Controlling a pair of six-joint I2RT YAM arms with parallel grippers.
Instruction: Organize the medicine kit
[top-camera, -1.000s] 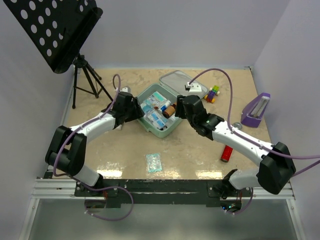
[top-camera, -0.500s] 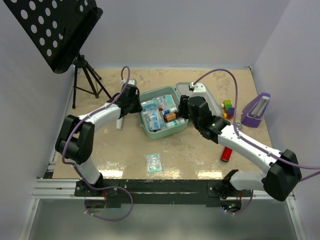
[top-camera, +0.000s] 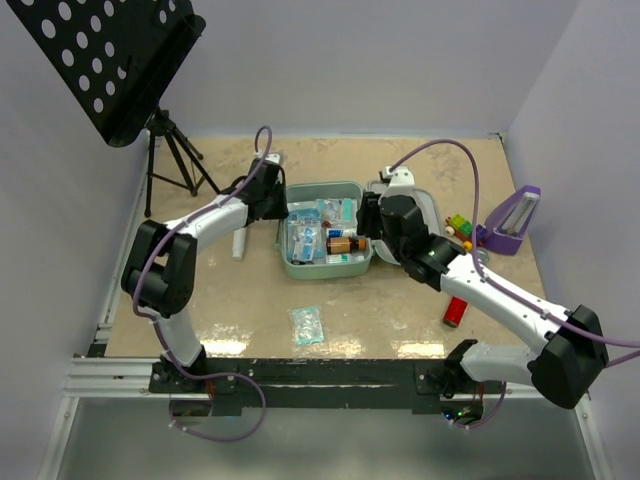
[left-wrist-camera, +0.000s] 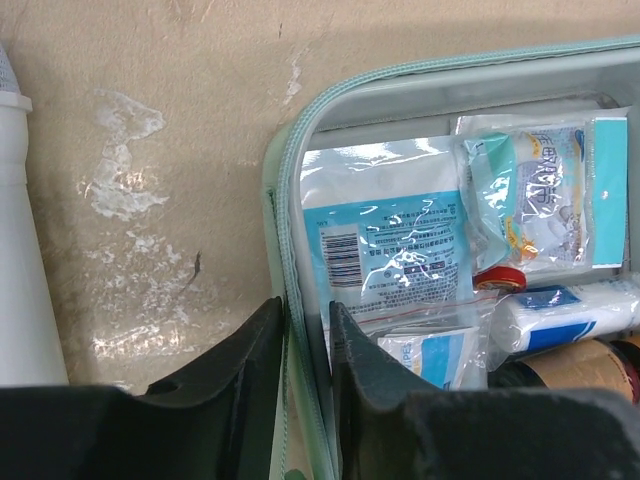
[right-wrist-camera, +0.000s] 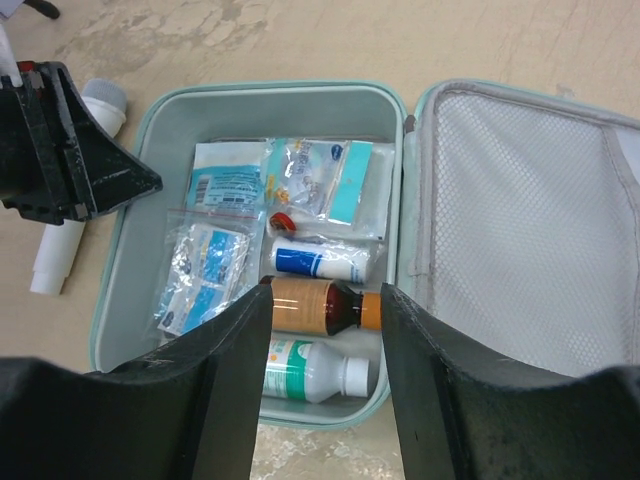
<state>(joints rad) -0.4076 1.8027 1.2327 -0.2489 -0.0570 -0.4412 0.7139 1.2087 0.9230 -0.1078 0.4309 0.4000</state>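
Toward ten o'clock on the tabletop (top-camera: 220, 300) stands one black music stand (top-camera: 110, 60), well apart from the work and probably no part of it. At the centre lies the one medicine kit (top-camera: 330, 270), its lid (right-wrist-camera: 520, 220) thrown flat toward three o'clock, which leaves the tray wide open from above. Two arms attend it. The left fingers (left-wrist-camera: 268, 345) pinch the tray's wall near its ten o'clock corner, one inside and one outside, seemingly to steady the case against sliding. The right fingers (top-camera: 364, 222) hang spread over the tray's three o'clock side, holding nothing, likely ready to reach in. One purple wedge (top-camera: 512, 222) sits at three o'clock by the wall, with a small cluster of coloured blocks (top-camera: 458, 224) just beside it. One white tube (top-camera: 240, 243) lies loose at the kit's nine o'clock. Inside the tray I count two bottles, a brown one (right-wrist-camera: 310, 305) and a white one with a green label (right-wrist-camera: 305, 365), plus one blue-banded tube (right-wrist-camera: 320, 262), all laid on their sides toward six o'clock. Three plastic packets (right-wrist-camera: 228, 180) fill the rest, and one small red-capped thing (right-wrist-camera: 282, 220) rests among them. Outside, one loose packet (top-camera: 307, 325) lies at six o'clock and one red cylinder (top-camera: 454, 309) at four o'clock, both probably yet to be packed.
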